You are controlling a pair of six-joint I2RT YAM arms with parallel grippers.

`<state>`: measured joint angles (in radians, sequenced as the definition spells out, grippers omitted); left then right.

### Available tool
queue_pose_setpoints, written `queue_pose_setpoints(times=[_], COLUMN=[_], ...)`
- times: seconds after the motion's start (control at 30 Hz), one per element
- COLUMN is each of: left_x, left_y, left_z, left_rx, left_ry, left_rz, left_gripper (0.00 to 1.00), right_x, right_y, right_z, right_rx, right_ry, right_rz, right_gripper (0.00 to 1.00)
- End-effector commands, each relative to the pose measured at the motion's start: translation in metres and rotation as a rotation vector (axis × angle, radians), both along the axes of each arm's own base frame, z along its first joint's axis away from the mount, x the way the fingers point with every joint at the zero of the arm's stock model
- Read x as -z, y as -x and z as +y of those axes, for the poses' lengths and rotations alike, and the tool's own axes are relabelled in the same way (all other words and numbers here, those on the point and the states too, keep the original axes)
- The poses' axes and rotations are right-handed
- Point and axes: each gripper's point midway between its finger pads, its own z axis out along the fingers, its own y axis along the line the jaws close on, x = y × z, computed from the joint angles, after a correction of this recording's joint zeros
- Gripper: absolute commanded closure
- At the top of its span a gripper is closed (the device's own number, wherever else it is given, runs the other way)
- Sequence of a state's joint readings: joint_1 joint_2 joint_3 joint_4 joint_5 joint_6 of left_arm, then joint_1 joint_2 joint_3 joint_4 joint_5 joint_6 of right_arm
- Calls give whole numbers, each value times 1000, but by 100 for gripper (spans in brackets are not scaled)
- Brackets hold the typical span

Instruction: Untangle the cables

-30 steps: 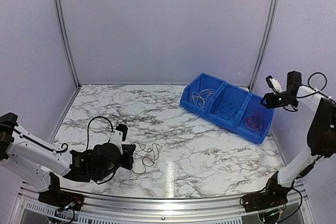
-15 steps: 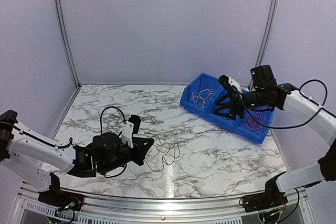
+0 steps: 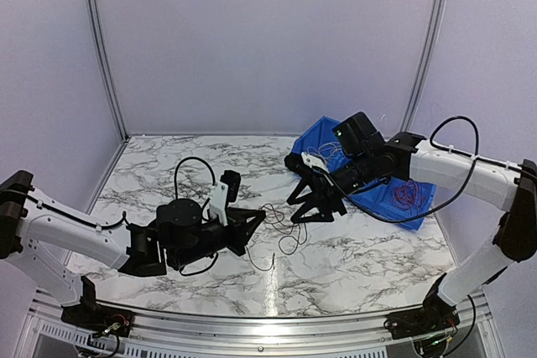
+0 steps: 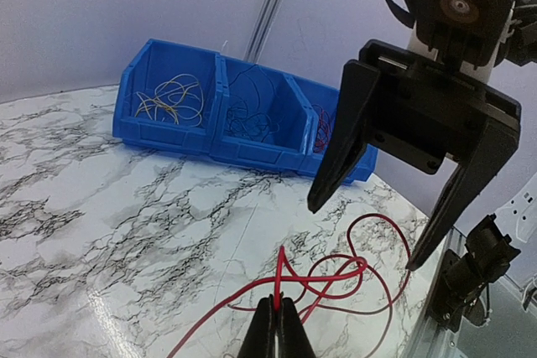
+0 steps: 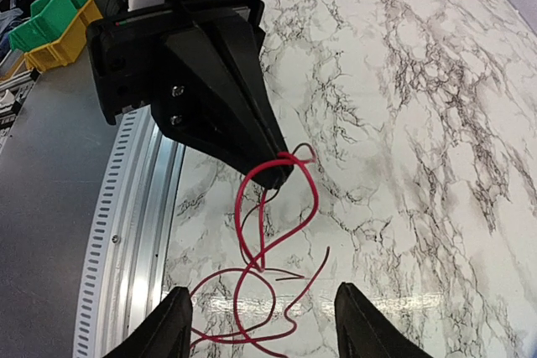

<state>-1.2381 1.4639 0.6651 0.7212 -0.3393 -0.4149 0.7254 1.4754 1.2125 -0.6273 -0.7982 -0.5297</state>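
Red cables (image 4: 336,272) pinched tight in the left end effector (image 4: 277,324) mid-counter, probably to anchor the knot, with the right end effector (image 4: 362,236), fingers spread wide, hovering just beyond the loops, all over a white marbled counter (image 3: 151,173), blue sorting bin (image 4: 168,133) and pale lilac walls (image 3: 252,39) behind.

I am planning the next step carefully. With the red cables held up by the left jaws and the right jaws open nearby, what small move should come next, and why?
Probably ease the right gripper forward until its open jaws straddle one loop of the red cables, ready to close. The left gripper pinches them at one point, and loops hang free facing the right jaws.
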Motion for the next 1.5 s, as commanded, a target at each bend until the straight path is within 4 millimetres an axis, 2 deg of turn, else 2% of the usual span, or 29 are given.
queue_pose_setpoints(times=[0.0, 0.3, 0.5, 0.67, 0.8, 0.87, 0.97, 1.17, 1.3, 1.47], left_x=[-17, -18, -16, -18, -16, -14, -12, 7, 33, 66], left_y=[4, 5, 4, 3, -6, -11, -18, -48, -69, -82], left_z=[-13, -13, -14, -15, -14, -14, -13, 22, 63, 104], left_rx=[40, 41, 41, 33, -19, -46, -93, -333, -510, -628], left_ry=[53, 65, 66, 76, 73, 68, 56, 81, 80, 42], left_rz=[-18, -11, -6, -9, -9, -14, -22, 32, 71, 109], left_gripper=[100, 100, 100, 100, 78, 75, 76, 85, 85, 80], right_x=[-21, -16, -15, -14, -23, -26, -28, -34, -49, -70], right_y=[-9, -2, -1, 0, 6, 6, 9, 17, 30, 44], right_z=[15, 28, 31, 32, 33, 33, 33, 30, 24, 17], right_rx=[4, -34, -39, -39, -63, -64, -77, -100, -143, -191], right_ry=[-40, -35, -31, -29, -58, -65, -70, -86, -124, -170], right_rz=[-37, 5, 18, 26, 42, 46, 58, 72, 73, 55], right_gripper=[47, 71, 73, 100, 100, 100, 100, 100, 100, 100])
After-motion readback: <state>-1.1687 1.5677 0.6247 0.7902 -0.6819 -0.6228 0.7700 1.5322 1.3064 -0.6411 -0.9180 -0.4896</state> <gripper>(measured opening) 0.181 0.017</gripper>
